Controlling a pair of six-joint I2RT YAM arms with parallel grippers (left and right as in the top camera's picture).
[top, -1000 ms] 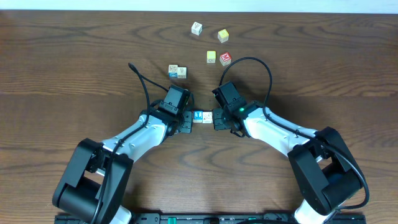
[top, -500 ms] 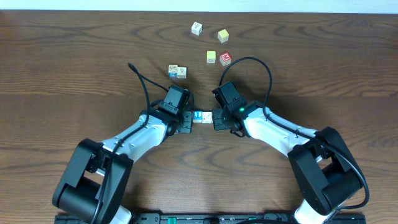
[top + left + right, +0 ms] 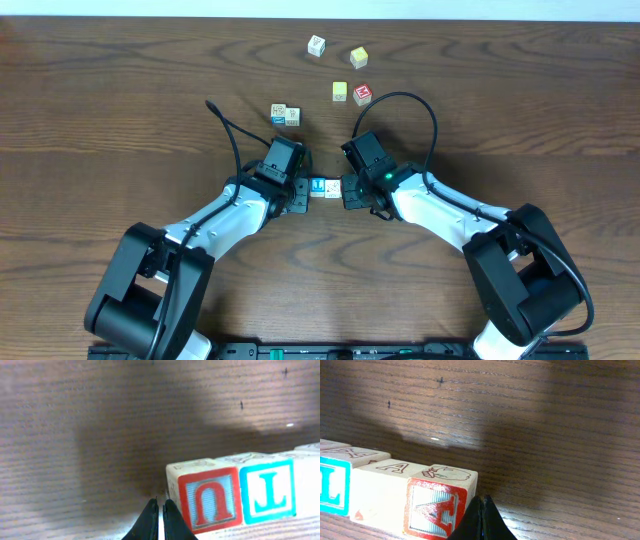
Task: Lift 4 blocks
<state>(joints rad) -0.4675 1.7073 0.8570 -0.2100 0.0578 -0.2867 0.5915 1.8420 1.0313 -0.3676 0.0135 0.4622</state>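
Four blocks stand in a tight row between my two grippers. In the left wrist view the row runs from a red-faced block through a blue-faced block to a white-faced block. The right wrist view shows the other end, a red-faced block, beside the white-faced block. My left gripper is shut, its tips against the row's left end. At the opposite end my right gripper is shut against the row. From overhead only the blue block and the white block show between the left gripper and the right gripper.
Loose cubes lie farther back: a white cube, two yellow cubes, a red cube, and a touching pair. A black cable loops behind the left arm.
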